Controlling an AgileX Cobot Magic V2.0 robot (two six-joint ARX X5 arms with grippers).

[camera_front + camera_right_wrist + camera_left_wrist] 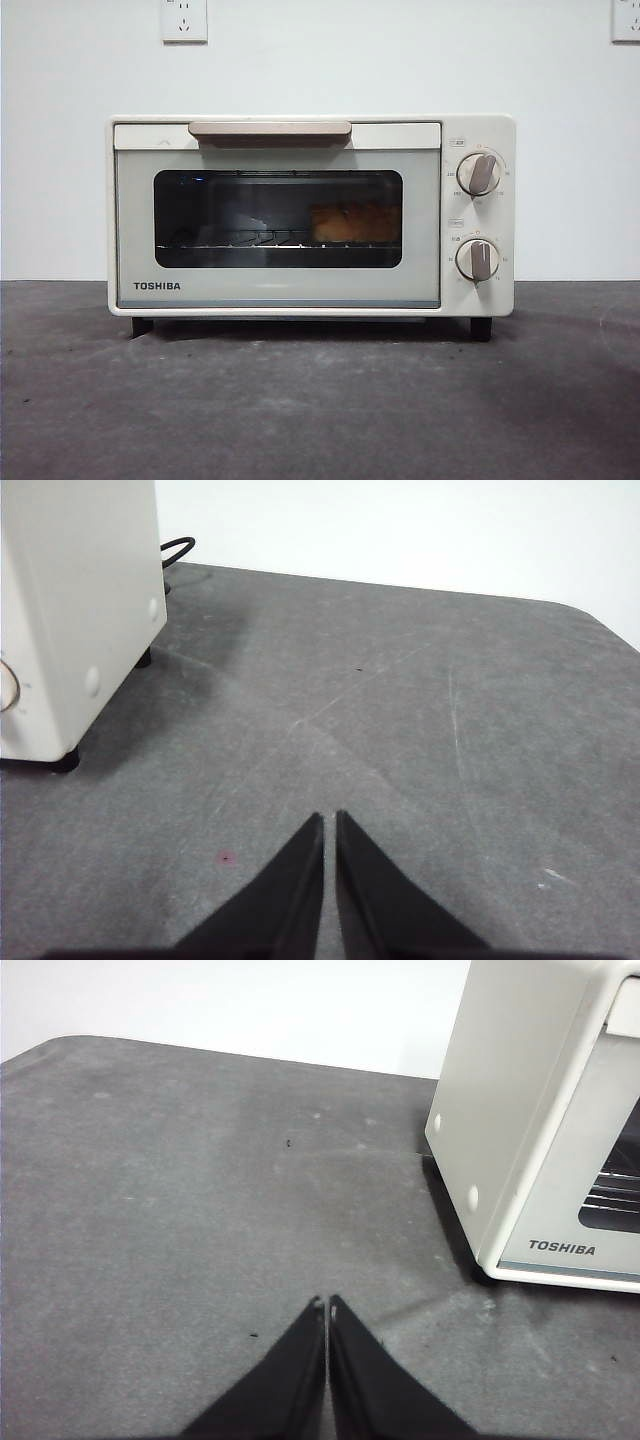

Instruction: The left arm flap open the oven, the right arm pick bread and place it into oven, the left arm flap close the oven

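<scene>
The oven (310, 215) stands on the grey worktop (320, 410) w/ its door shut; the bread (354, 222) sits inside on the wire rack (235, 240), toward the knob side, seen only dimly through the dark glass. Left pincer (327, 1303) hovers low over the worktop, jaws pressed together, holding nothing; the oven's side wall & TOSHIBA corner lie ahead of it and off to one side, well apart. Right pincer (329, 818) likewise has its jaws together & empty, w/ the oven's knob-side wall ahead & off to the other side, apart from it. Neither pincer shows in the front view. Bread not visible from either wrist view. Oven is cut off at the frame edge in both wrist views; a black cable (178, 550) loops behind it
</scene>
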